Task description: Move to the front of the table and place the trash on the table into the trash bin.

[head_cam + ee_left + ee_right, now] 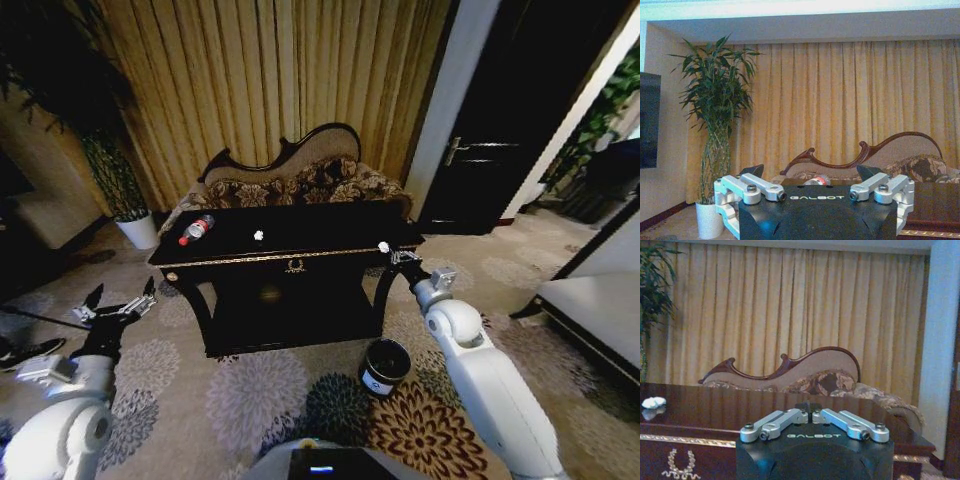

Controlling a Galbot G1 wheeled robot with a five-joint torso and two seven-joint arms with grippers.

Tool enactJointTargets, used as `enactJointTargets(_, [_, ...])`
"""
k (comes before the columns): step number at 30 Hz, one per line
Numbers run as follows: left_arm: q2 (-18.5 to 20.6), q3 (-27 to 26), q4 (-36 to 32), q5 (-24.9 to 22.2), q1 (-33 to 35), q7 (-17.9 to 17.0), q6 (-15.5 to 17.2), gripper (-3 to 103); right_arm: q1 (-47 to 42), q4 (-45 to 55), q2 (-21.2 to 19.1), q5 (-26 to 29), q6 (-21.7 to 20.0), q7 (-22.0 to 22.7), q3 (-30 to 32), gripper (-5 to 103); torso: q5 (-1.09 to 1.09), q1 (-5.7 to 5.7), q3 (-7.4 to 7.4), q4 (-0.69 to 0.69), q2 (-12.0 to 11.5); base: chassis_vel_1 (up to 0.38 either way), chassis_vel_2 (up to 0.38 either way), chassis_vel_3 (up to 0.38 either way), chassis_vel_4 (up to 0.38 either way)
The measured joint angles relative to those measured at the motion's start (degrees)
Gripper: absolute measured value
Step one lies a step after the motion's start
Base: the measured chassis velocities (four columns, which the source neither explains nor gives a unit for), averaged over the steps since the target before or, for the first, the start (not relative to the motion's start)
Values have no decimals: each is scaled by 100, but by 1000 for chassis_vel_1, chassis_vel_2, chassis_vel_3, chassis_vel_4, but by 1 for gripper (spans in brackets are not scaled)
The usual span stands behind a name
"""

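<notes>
The glossy black table [300, 228] with gold trim stands ahead in the head view. On its top lie a clear bottle [196, 229] with a red label at the left end and a white paper wad [258, 236] near the middle. The dark round trash bin [385, 366] sits on the carpet by the table's right front leg. My right gripper [403, 258] is shut on another white wad, held at its tips [808, 406] above the table's front right corner. My left gripper [118, 305] hangs open, left of the table and apart from it.
A curved-back floral sofa [290, 170] stands behind the table against gold curtains. A white plant pot [138, 231] is at the back left. A dark door [490, 140] is at the right. Patterned carpet lies open in front of the table.
</notes>
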Motion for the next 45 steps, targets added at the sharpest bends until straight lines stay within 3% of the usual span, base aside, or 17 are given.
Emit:
enactJointTargets(12, [236,-81,59,-278,-17,-8,-89,100,-610,-1037,54,-211,10,1,514,0,1,7,3,-2,-5,2,-1,-3,4])
enactJointTargets(19, [259,-105,186,-366,-17,64,-230,100,-691,-1777,236,-797,39,1,565,0,0,3,1,0,-2,0,0,0,0])
enactJointTargets(25, [180,-145,128,-368,51,79,-283,100,-463,-2739,450,-1398,291,0,457,0,0,4,2,1,-3,0,0,0,0])
enactJointTargets(39, [-224,-251,-604,-53,432,49,-255,100,-91,-4484,423,-1632,1155,0,400,0,1,3,2,-2,-3,0,0,0,0])
enactJointTargets(43, [-254,-247,-698,10,474,30,-236,100,-161,-4478,446,-1652,1198,0,388,1,0,4,2,-2,-3,0,0,0,0])
enactJointTargets(45, [-217,-254,-659,0,455,25,-236,100,-168,-4403,482,-1679,1183,0,394,7,1,4,2,-2,-2,0,0,0,0])
